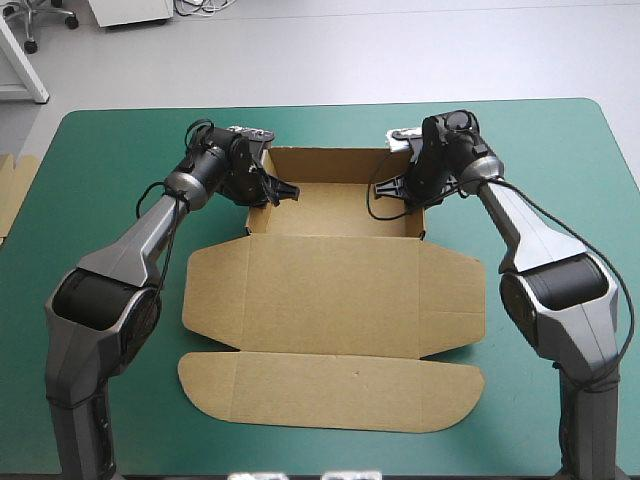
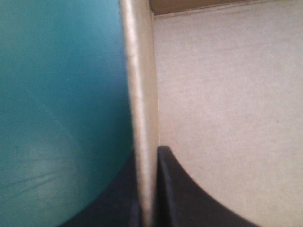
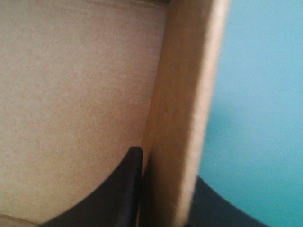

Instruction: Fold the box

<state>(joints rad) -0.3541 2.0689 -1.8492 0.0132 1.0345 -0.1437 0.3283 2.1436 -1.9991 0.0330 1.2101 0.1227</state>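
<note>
Jaws of both arms are each around one side wall of the box (image 1: pixel 335 290); the left is almost closed and gripping the brown board, while the right is opening. On the left arm (image 1: pixel 120 270), the left side wall (image 2: pixel 141 94) stands as a thin edge between the two black fingers (image 2: pixel 189 198): one finger is inside the tray, the other outside, over the teal-green surface (image 2: pixel 57 94). The right arm (image 1: pixel 550 270) does the same on the right side wall (image 3: pixel 182 109), with one finger (image 3: pixel 120 189) on the inner side. The left wall seems to be pinched like this to hold it upright and to press the folded board together, so that the fold does not open again. This is only a judgement, because the tucked parts cannot be seen. The box sits in the middle of the surface, with its tray part toward the far edge. Around the tray floor (image 1: pixel 340 205), walls are raised at both sides and at the far side, and the far wall (image 1: pixel 330 160) looks straight. The lid (image 1: pixel 330 295) lies flat toward the near edge, with rounded ears at its sides, and its long front flap (image 1: pixel 330 392) is also flat. A strip of more brown board (image 1: pixel 12 190) shows at the left edge of the surface.
</note>
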